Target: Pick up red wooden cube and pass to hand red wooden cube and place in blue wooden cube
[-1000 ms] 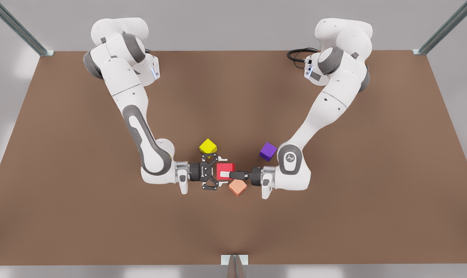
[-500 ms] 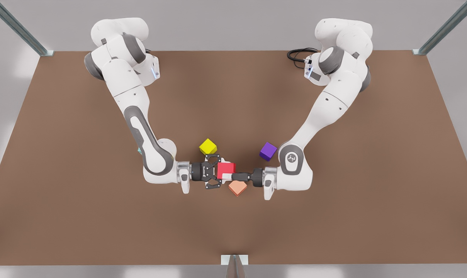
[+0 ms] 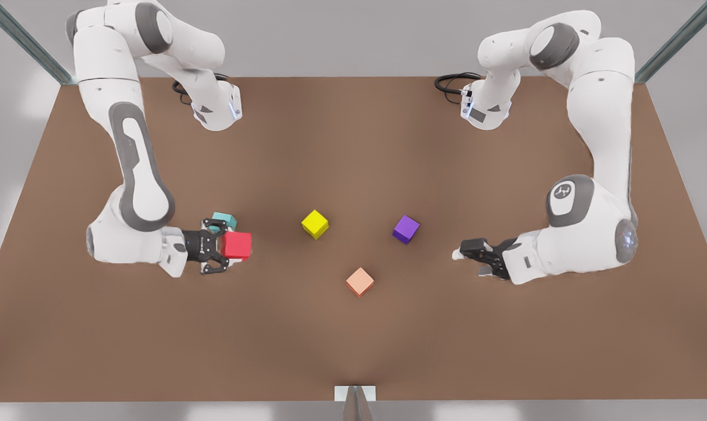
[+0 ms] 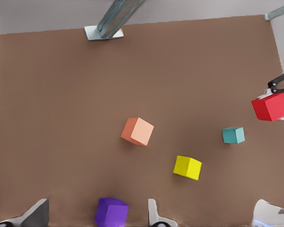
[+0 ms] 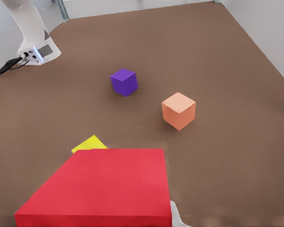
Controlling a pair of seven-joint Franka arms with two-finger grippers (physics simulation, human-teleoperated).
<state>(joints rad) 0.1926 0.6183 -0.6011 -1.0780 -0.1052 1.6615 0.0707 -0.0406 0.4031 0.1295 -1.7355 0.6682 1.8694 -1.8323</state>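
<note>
Spread across the brown table, with both arms drawn well apart toward opposite sides. Waiting at the front view's right, with nothing in it: the left gripper, fingers spread wide in its own wrist view and the purple cube nearby. Clamped at the front view's left in the right gripper: the red wooden cube, apparently carried off the surface and overlapping the blue wooden cube in the front view. Resting on the table in the left wrist view, near the held cube but apart from it: that same blue cube. Biggest risk, judging from here: lowering off-centre, since the target top is no larger than the red cube's base, so landing on an edge and toppling off. Next: coming down too low or too fast and knocking the blue cube aside with a finger or a cube corner. Then: releasing from too high, inviting a bounce, or opening while twisted against the blue cube's faces and leaving a crooked stack. Smaller still: dragging the red cube off again while withdrawing with fingers barely parted. Little danger from the yellow cube or the salmon cube, both well away mid-table.
</note>
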